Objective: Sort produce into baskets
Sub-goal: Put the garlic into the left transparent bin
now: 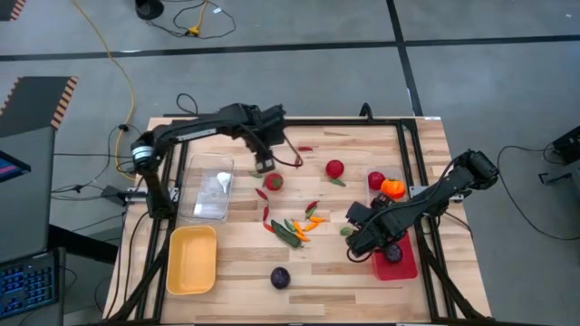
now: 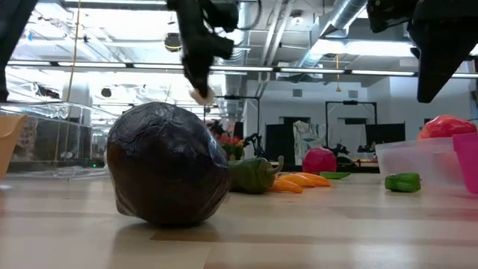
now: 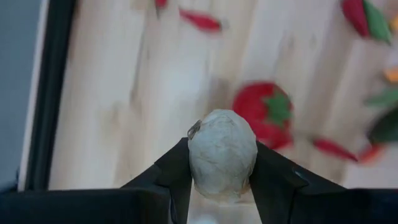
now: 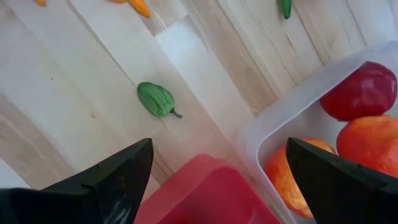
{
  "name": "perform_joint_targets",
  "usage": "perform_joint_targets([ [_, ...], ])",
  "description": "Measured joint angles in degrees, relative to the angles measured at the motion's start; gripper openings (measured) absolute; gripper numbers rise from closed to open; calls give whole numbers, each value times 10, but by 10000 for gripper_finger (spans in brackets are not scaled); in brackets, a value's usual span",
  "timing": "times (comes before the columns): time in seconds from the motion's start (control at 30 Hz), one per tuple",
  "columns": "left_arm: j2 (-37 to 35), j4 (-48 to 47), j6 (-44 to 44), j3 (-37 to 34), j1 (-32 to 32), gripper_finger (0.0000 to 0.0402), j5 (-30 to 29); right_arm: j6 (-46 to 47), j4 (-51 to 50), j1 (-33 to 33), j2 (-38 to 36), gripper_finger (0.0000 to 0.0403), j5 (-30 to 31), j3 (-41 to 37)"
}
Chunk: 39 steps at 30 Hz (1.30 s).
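Note:
My left gripper [image 1: 264, 166] hangs over the table's far middle, shut on a white garlic [image 3: 222, 155], which also shows high up in the low view as a garlic [image 2: 200, 94]. Below it lies a red tomato [image 3: 264, 113]. A clear bin [image 1: 207, 187] and a yellow bin [image 1: 190, 260] stand at the left. My right gripper [image 4: 227, 186] stands open over a corner of the red bin [image 4: 211, 193], beside a clear bin [image 4: 292, 118] that holds a tomato [image 4: 364, 90] and orange peppers [image 4: 373, 146]. Chillies [image 1: 294, 226] lie mid-table. My left gripper pinches the garlic by its two opposite sides [image 3: 198, 163] between its two fingers. The fingers come from above, pointing steeply down. The garlic is lifted well clear of the table, its rounded end sticking out past the fingertips [image 3: 177, 168].
A dark purple round [image 1: 280, 278] lies near the front edge, large in the low view. Another tomato [image 1: 335, 167] sits far right of centre. A small green vegetable [image 4: 157, 99] lies by my right gripper. A black frame [image 1: 412, 163] edges the table.

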Motion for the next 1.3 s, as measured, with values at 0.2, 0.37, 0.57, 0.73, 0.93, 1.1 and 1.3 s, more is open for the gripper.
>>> perform_joint_targets([
  [0.2, -56, -106, -55, 0, -34, 122, -5, -47, 45, -4, 0, 395, 44, 0],
  [0.37, -111, -152, -111, -42, -66, 122, -30, -112, 88, -34, 0, 395, 83, 0],
  [0.57, -205, -159, -196, -153, -94, 122, -35, -203, 122, -94, 0, 395, 92, 0],
  [0.73, -266, -146, -242, -242, -99, 122, -35, -284, 149, -152, 0, 395, 91, 0],
  [0.93, -288, -147, -247, -320, -97, 123, -11, -361, 189, -222, 0, 395, 91, 0],
  [1.1, -286, -139, -212, -367, -97, 128, -3, -417, 213, -269, 0, 395, 90, 0],
  [1.3, -286, -129, -211, -404, -97, 182, -22, -421, 219, -319, 0, 395, 89, 0],
])
